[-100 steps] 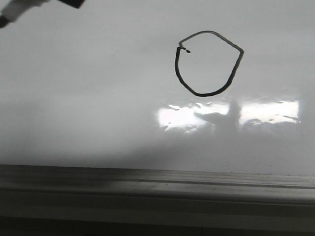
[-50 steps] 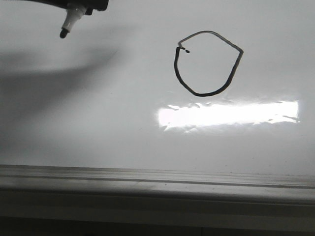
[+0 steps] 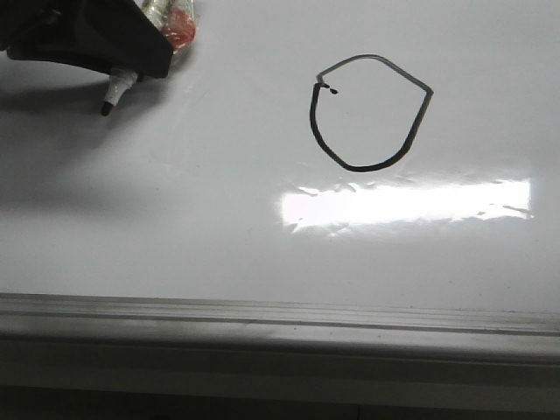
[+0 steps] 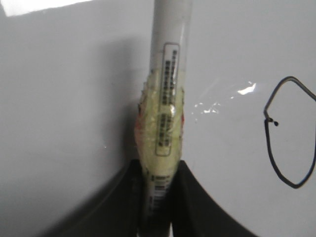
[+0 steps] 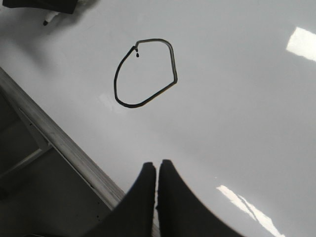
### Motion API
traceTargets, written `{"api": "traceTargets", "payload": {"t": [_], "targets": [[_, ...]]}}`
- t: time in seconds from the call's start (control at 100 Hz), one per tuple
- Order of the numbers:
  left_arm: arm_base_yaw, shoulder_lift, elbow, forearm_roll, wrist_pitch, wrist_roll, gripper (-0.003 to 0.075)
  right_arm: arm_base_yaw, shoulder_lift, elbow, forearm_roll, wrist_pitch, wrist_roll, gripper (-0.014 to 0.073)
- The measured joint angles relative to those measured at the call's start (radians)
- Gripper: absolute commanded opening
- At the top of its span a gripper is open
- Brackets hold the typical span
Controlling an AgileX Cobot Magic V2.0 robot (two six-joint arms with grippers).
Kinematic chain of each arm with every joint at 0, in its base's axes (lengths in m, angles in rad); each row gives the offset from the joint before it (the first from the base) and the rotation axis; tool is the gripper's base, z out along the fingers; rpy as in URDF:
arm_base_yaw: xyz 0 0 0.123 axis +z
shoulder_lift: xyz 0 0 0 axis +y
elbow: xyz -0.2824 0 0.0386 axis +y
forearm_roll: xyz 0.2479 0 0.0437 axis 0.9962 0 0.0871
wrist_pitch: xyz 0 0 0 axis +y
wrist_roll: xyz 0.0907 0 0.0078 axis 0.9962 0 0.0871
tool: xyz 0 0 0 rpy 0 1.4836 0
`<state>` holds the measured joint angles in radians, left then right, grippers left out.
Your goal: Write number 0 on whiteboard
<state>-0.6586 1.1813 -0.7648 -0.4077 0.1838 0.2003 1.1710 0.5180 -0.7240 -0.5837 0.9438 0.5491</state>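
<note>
The number 0 (image 3: 363,167) is a black loop with a fainter grey top, drawn on the whiteboard (image 3: 219,227) right of centre. It also shows in the left wrist view (image 4: 296,186) and the right wrist view (image 5: 129,104). My left gripper (image 3: 140,63) is at the far left, shut on a white marker (image 3: 119,87) wrapped in yellowish tape (image 4: 163,133). The black tip (image 3: 106,109) points down at the board, well left of the loop. My right gripper (image 5: 157,165) is shut and empty, over the board near its rail.
A grey metal edge rail (image 3: 280,328) runs along the board's near side, also seen in the right wrist view (image 5: 64,143). A bright rectangular light glare (image 3: 407,203) lies just below the loop. The left arm casts a dark shadow (image 3: 61,166) on the board's left part.
My left gripper with the marker has come further into the front view from the top left corner, and the tip now sits lower. The loop is unchanged.
</note>
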Motion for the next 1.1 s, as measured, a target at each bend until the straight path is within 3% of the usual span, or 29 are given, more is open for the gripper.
{"api": "traceTargets", "payload": {"t": [0.6,0.67,0.87,1.1], "targets": [[0.0,0.036,-0.003,-0.037,-0.051,-0.002,-0.0012,0.0,0.0,0.0,-0.001,-0.008,0.026,-0.0044],[0.0,0.036,-0.003,-0.045,-0.051,-0.002,0.0034,0.0,0.0,0.0,-0.001,-0.008,0.029,-0.0044],[0.0,0.038,-0.004,-0.063,-0.053,-0.003,0.0267,0.0,0.0,0.0,-0.001,-0.008,0.038,-0.0044],[0.0,0.038,-0.006,-0.069,-0.055,-0.003,0.0419,0.0,0.0,0.0,-0.001,-0.008,0.042,-0.0044]]}}
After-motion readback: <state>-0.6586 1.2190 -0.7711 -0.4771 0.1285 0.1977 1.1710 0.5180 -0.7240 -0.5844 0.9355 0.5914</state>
